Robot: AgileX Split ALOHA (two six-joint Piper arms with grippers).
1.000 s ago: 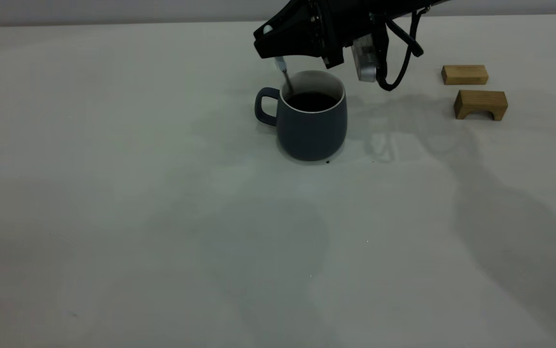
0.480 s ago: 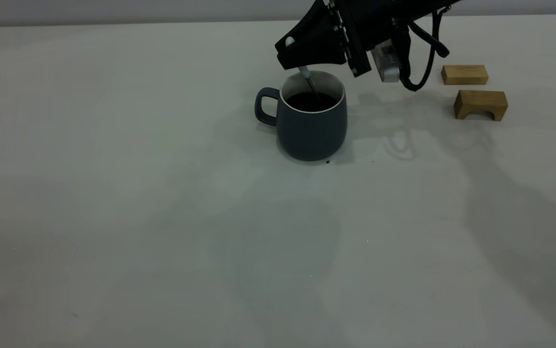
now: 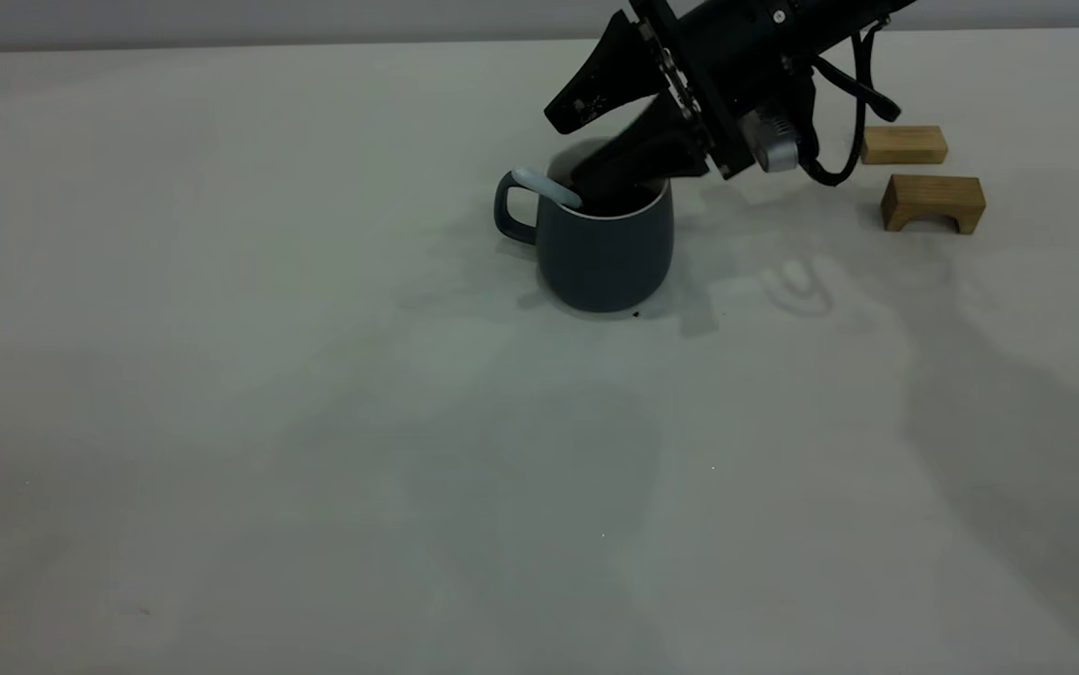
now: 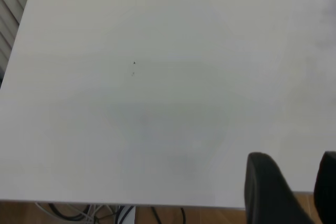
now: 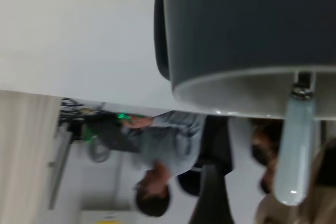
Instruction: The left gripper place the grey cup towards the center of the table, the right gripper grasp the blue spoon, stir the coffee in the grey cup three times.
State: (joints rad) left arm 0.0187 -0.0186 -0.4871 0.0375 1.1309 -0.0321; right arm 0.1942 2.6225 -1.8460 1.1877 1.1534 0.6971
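Releasing spoon (image 3: 546, 187) | right hand (image 3: 586, 141) now spread above cup (image 3: 603, 246), spoon leaning on rim | stirring likely finished | left hand (image 4: 291, 192) parked, fingers apart

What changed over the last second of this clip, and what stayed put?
The right end effector swung right and tipped down over the grey cup, opened and let go of the blue spoon, which now leans on the rim above the handle, its bowl inside the cup. The cup, the two wooden blocks and the table stayed as they were. The left end effector hangs near a table edge.
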